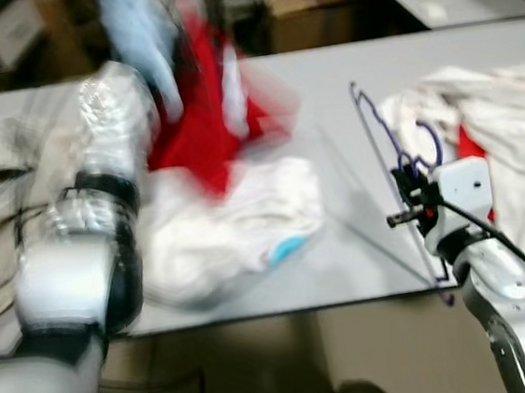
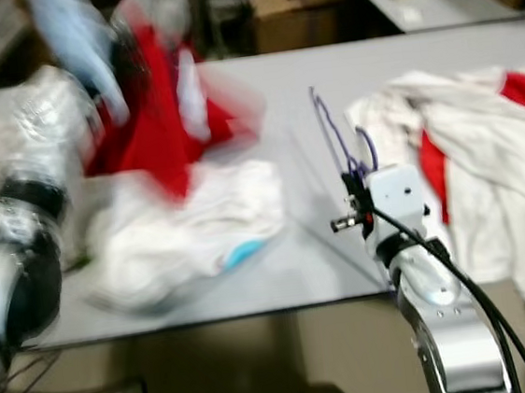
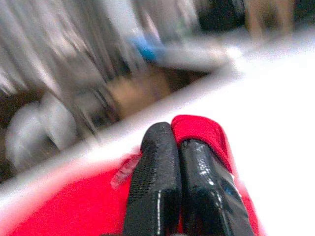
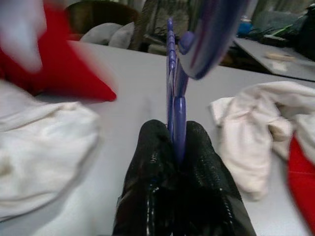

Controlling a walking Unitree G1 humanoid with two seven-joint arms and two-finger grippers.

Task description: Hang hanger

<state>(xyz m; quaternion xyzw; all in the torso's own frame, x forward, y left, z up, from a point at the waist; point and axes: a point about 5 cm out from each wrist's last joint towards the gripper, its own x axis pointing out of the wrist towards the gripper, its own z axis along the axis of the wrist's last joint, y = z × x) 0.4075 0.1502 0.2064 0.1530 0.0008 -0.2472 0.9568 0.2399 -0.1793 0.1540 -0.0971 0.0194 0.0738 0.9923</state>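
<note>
- The right gripper (image 4: 175, 147) has its two black fingers pressed together on a thin purple wire hanger (image 4: 173, 88), pinching it near the neck below the hook.
- In the head views that hanger (image 1: 384, 146) stands up from the right gripper over the right part of the pale grey table (image 1: 325, 77), its long wire sides running down toward the near edge.
- The left gripper (image 3: 178, 142) has its fingers clamped on a bright red garment (image 3: 202, 130); this red cloth (image 1: 199, 128) is lifted above the far left of the table, though heavy blur makes its shape hard to read.
- A crumpled white garment (image 1: 227, 219) with a small blue patch lies on the table between the two arms.
- A heap of white and red clothes (image 1: 499, 125) sits on the table just beside the hanger, on the robot's right.
</note>
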